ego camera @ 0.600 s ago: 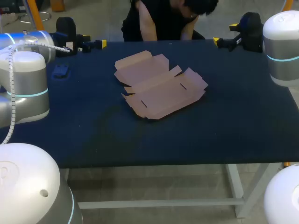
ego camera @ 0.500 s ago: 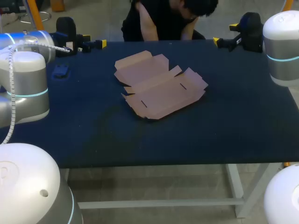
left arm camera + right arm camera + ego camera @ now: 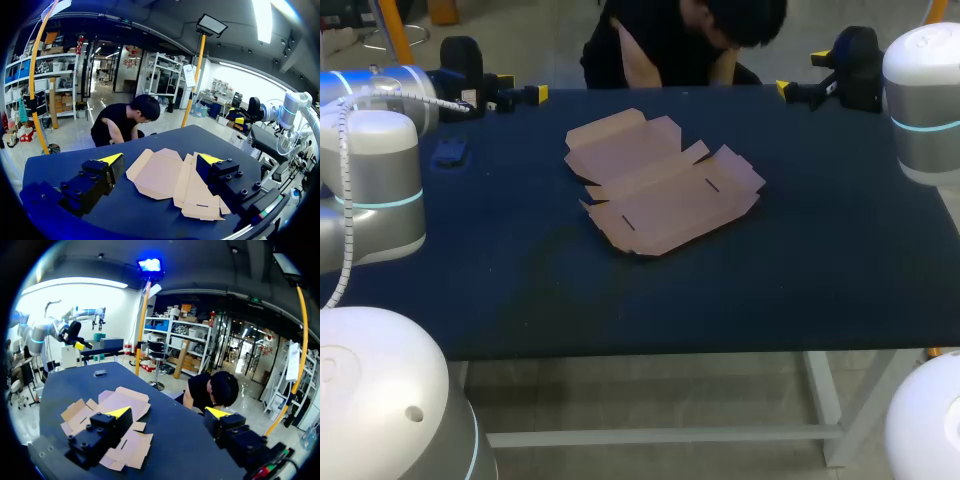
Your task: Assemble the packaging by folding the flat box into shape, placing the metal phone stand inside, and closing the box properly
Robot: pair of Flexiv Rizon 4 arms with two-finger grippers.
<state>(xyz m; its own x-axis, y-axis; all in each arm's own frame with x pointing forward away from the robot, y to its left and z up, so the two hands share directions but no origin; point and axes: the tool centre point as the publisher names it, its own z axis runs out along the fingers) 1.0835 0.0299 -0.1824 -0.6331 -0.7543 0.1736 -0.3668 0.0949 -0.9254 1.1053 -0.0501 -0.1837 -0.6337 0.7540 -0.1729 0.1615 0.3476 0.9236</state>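
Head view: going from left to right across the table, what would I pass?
left gripper → flat cardboard box → right gripper

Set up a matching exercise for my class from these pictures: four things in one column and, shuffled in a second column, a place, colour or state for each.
Things:
1. flat box
2. small dark object
3. left pincer
4. table

Descriptions:
A. dark blue top
B. open, holding nothing
C. brown, unfolded, lying mid-table
D. lies on the table's left side, apart from the box

Pairs: 1-C, 2-D, 3-B, 4-A
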